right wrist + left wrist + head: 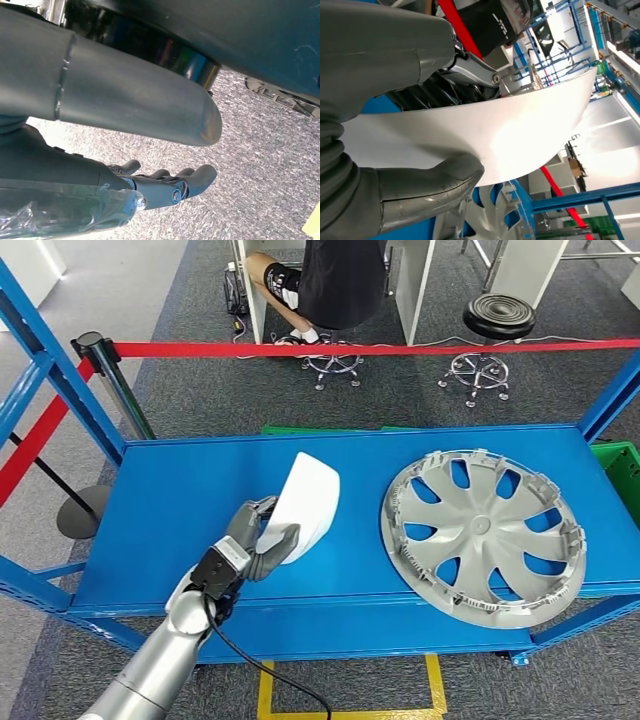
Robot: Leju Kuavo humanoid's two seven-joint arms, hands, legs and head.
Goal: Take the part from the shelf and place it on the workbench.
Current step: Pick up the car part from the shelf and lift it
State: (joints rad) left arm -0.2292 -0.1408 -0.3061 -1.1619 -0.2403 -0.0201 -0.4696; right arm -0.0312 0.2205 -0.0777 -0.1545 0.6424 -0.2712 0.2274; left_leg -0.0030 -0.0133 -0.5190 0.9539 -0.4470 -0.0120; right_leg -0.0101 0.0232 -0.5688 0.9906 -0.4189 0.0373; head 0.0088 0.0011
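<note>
A white curved plastic part [308, 503] is held above the blue shelf [173, 500], left of centre. My left hand [253, 538] grips its near edge, thumb on top and fingers underneath. Up close, the white part [501, 132] is pinched between the thick thumb [429, 187] and the darker fingers [444, 87]. A silver wheel cover [483, 530] lies flat on the right side of the shelf. My right hand [151, 185] hangs over grey carpet, fingers stretched out with nothing in them.
Blue shelf posts [45, 370] rise at both sides. A red barrier tape [377, 347] runs behind the shelf. Beyond it a person [332, 280] sits on a chair, beside a black stool [494, 325]. A green crate [623, 465] sits at the far right.
</note>
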